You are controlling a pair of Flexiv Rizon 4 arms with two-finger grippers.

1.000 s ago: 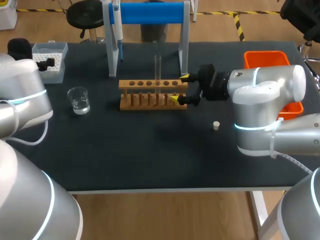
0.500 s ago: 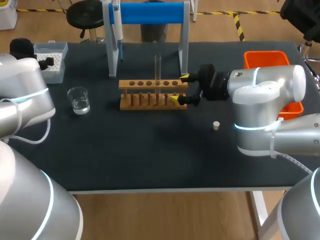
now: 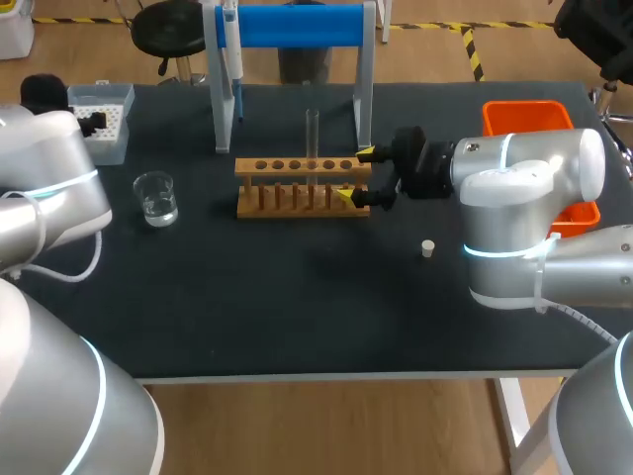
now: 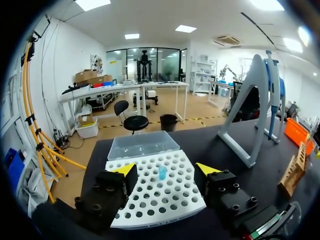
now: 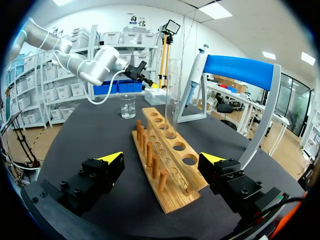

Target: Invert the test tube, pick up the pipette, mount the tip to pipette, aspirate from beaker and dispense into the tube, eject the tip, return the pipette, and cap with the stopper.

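Observation:
A clear test tube [image 3: 312, 134] stands upright in the wooden rack [image 3: 302, 183]. My right gripper [image 3: 354, 175] is open, its fingers either side of the rack's right end without touching it; the right wrist view shows the rack [image 5: 167, 165] and tube [image 5: 173, 95] ahead of it. My left gripper [image 4: 166, 170] is open over the white tip box [image 4: 155, 192], with one blue tip [image 4: 162, 172] between its fingers, untouched. The pipette [image 3: 230, 49] hangs on the blue stand [image 3: 297, 28]. A beaker [image 3: 155, 198] with water sits left of the rack. The small white stopper [image 3: 427, 248] lies right of centre.
An orange bin [image 3: 529, 117] sits at the back right behind my right arm. The tip box [image 3: 99, 119] is at the back left corner. The stand's legs [image 3: 223, 109] rise just behind the rack.
My left arm has shifted slightly to the right by the tip box. The right arm, rack and tube have not moved.

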